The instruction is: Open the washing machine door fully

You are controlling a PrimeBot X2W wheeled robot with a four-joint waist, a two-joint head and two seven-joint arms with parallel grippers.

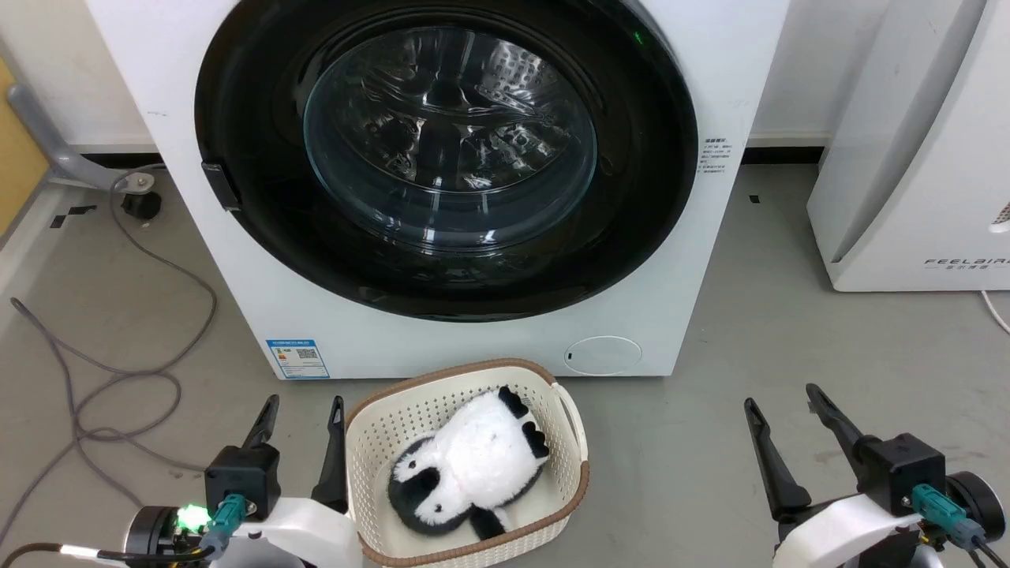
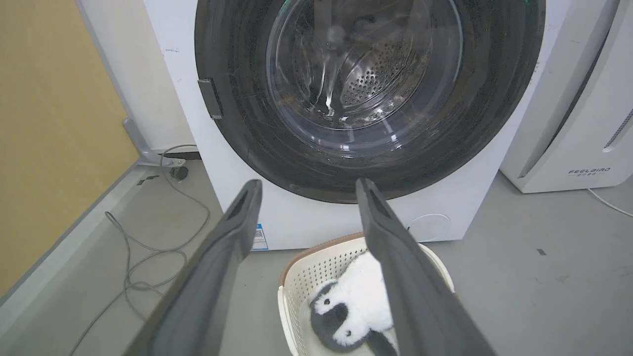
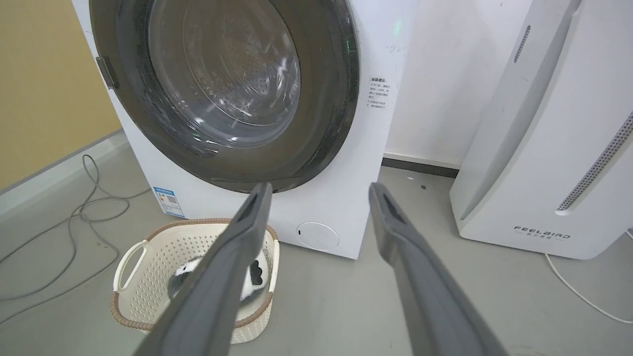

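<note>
nothing's done yet: the washing machine door (image 1: 446,158) sits shut against the washing machine (image 1: 379,347); your left gripper (image 1: 306,401) and right gripper (image 1: 781,396) hang open, empty, well short of it.

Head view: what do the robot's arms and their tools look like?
Both forearms are white shells. The left tool and right tool each have a black boxy base and two long, tapering dark fingers. A teal plug with cables sits at each wrist; a green light glows by the left one.
</note>
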